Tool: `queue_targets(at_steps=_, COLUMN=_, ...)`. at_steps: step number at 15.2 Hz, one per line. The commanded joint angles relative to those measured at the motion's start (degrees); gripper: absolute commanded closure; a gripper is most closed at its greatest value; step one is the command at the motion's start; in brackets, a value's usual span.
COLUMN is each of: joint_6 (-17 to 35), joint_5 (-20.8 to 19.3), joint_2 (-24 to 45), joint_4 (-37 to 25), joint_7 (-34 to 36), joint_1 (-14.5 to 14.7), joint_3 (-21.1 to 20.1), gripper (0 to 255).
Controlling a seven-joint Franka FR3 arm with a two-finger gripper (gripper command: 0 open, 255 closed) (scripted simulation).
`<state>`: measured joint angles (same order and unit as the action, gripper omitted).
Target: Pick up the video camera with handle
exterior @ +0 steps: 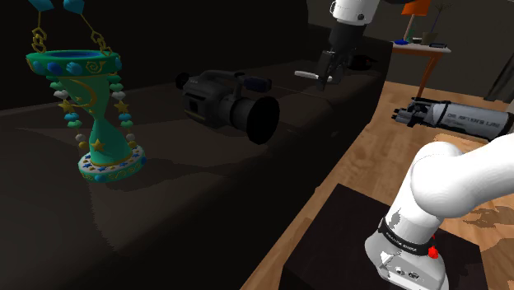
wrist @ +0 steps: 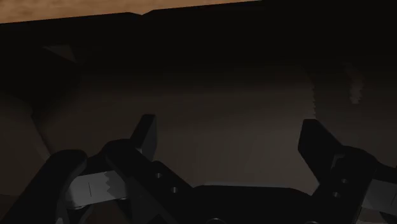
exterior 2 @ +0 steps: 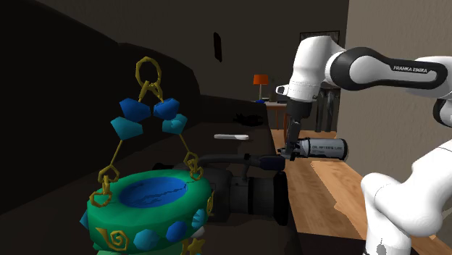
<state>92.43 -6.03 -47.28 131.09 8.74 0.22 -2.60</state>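
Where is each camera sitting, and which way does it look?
Shoulder view: beside the stand, looking over the dark surface at the video camera and teal ornament; white arm and end effector show.
Second exterior view: behind the teal ornament, looking along the dark surface toward the white arm and end effector.
Wrist view: on the hand, facing the dark surface; two open fingers show.
The first two share video camera, teal ornament, end effector.

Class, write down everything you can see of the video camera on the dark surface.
The video camera is black with a boxy body, a wide round lens hood facing the shoulder view's lower right, and a handle along its top. It sits upright on the dark surface. Nothing else touches it; the open gripper hangs apart from it.
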Motion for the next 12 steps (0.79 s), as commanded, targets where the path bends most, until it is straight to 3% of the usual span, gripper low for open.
queue_targets(at_steps=1, joint_6=0.00, joint_5=0.00, joint_2=0.00, joint_4=0.00, joint_7=0.00, joint_1=0.00, joint_3=0.00, gripper=0)
queue_targets(at_steps=12, joint_6=-4.85, joint_5=5.53, joint_2=23.04, joint_4=-22.72, joint_7=7.12, joint_1=2.51, joint_3=-7.76, gripper=0)
